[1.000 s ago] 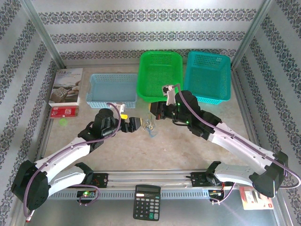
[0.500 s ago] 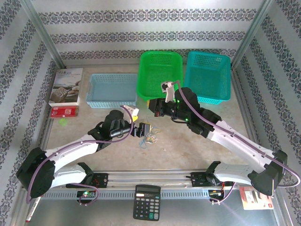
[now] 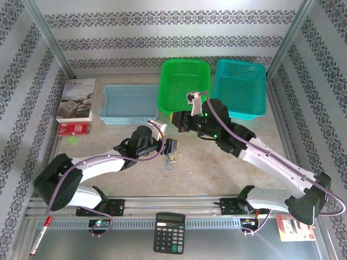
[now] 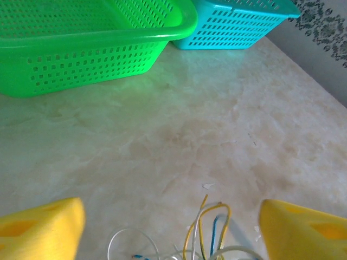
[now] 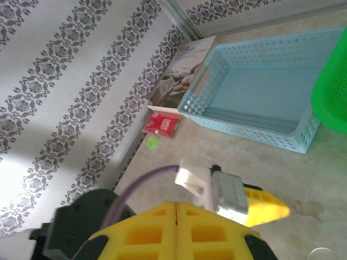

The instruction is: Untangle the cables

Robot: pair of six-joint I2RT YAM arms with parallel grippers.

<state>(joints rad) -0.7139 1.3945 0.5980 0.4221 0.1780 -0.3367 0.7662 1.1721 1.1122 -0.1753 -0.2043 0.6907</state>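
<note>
- The cables (image 4: 201,230) lie in a small loose heap on the worktop (image 4: 217,124). In the top view the heap sits near the middle, with the green basket (image 3: 169,103) at 12 o'clock from it.
- The left fingers (image 4: 43,230) stand wide apart, one at 9 o'clock and one at 3 o'clock of the heap. They hold nothing.
- The right fingers (image 5: 146,233) are pressed tight together with nothing between them.
- The wires are very thin and bendy. They are white, yellow and blue, and they curl into little loops that cross each other.
- If the left fingers close here, they may pinch many wires at once. Then the knot would get tighter, not looser.
- A wire this thin may slip out of the blocky yellow fingers.
- The fingertips may scrape the hard, smooth, stone-looking worktop.
- A pull by one arm alone may drag the whole light heap along.
- The baskets are hard plastic with many little holes.
</note>
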